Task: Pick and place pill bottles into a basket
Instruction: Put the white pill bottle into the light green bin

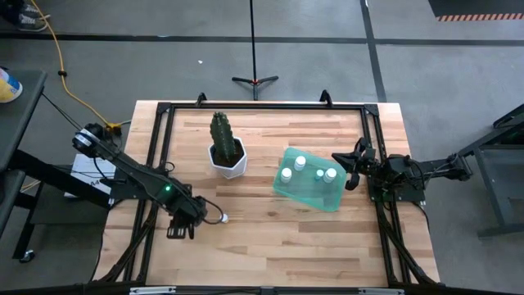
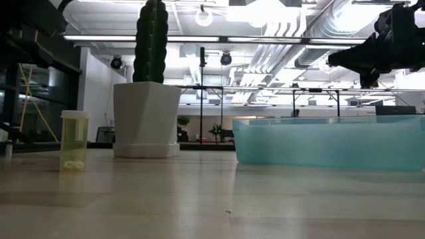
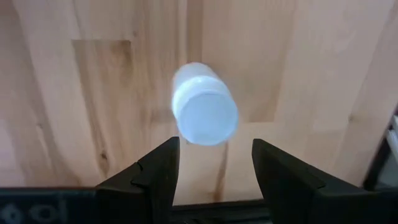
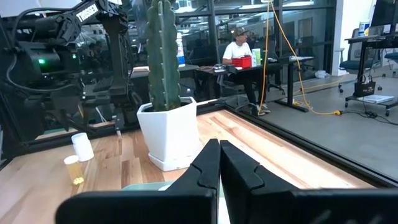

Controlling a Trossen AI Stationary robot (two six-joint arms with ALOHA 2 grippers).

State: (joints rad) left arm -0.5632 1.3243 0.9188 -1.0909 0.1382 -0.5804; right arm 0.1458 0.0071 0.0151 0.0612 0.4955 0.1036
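Two pill bottles stand upright on the table: a white one nearer my left gripper, and one with a white cap and a yellowish see-through body, left of the cactus pot in the low view (image 2: 74,141). My left gripper (image 1: 195,220) is open and empty just left of it. In the left wrist view the white bottle's cap (image 3: 205,115) shows just ahead of the open gripper (image 3: 214,165), not between the fingers. Several white-capped bottles (image 1: 299,162) stand in the teal basket (image 1: 304,195). My right gripper (image 1: 354,168) is shut and empty at the basket's right edge; it also shows in the right wrist view (image 4: 219,163).
A white faceted pot with a tall cactus (image 1: 228,156) stands left of the basket, toward the far side of the table. A black frame (image 1: 262,107) runs along the table's far, left and right edges. Bare wood (image 1: 286,246) lies along the near side.
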